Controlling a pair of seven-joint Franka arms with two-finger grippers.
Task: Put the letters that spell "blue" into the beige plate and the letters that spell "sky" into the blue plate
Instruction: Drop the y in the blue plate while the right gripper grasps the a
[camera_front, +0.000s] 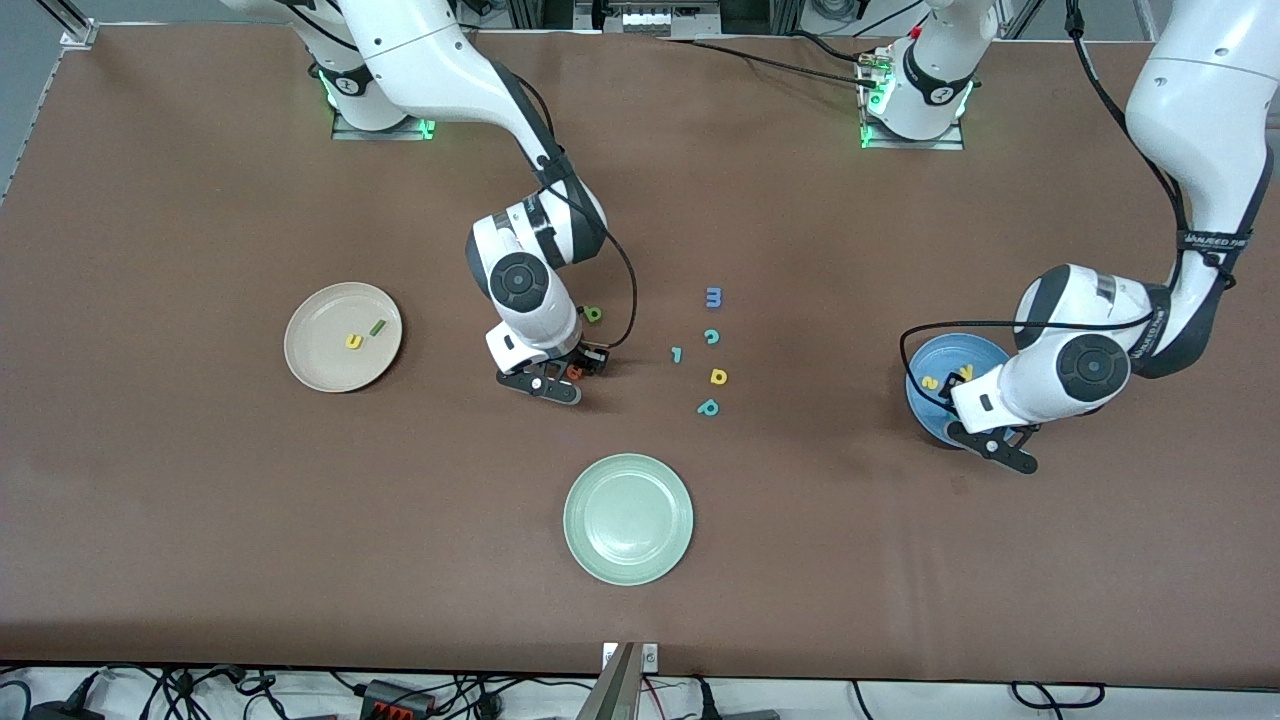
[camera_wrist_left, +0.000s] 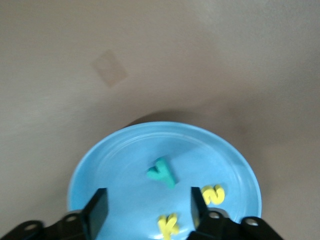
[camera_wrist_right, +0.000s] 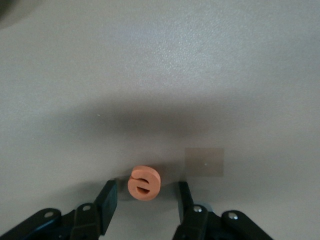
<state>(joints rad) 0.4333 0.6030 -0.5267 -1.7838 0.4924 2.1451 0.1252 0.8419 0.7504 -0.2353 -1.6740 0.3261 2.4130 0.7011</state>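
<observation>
The orange "e" (camera_wrist_right: 144, 181) lies on the table between the fingers of my right gripper (camera_wrist_right: 146, 199), which stands open with a gap on each side of the letter. In the front view that gripper (camera_front: 565, 378) is low over the table's middle, and the green "b" (camera_front: 593, 315) lies just farther off. The beige plate (camera_front: 320, 370) holds the yellow "u" (camera_front: 353, 342) and the dark green "l" (camera_front: 377, 327). My left gripper (camera_wrist_left: 146, 210) hangs open and empty over the blue plate (camera_wrist_left: 115, 160). In that plate lie the teal "y" (camera_wrist_left: 163, 172), yellow "k" (camera_wrist_left: 168, 226) and yellow "z"-like piece.
A pale green plate (camera_front: 628, 518) sits nearest the front camera. Loose letters lie mid-table toward the left arm's end from the "e": a blue "m" (camera_front: 713, 297), teal "c" (camera_front: 711, 337), teal hooked piece (camera_front: 677, 354), yellow "a"-like letter (camera_front: 718, 377) and teal "p" (camera_front: 708, 407).
</observation>
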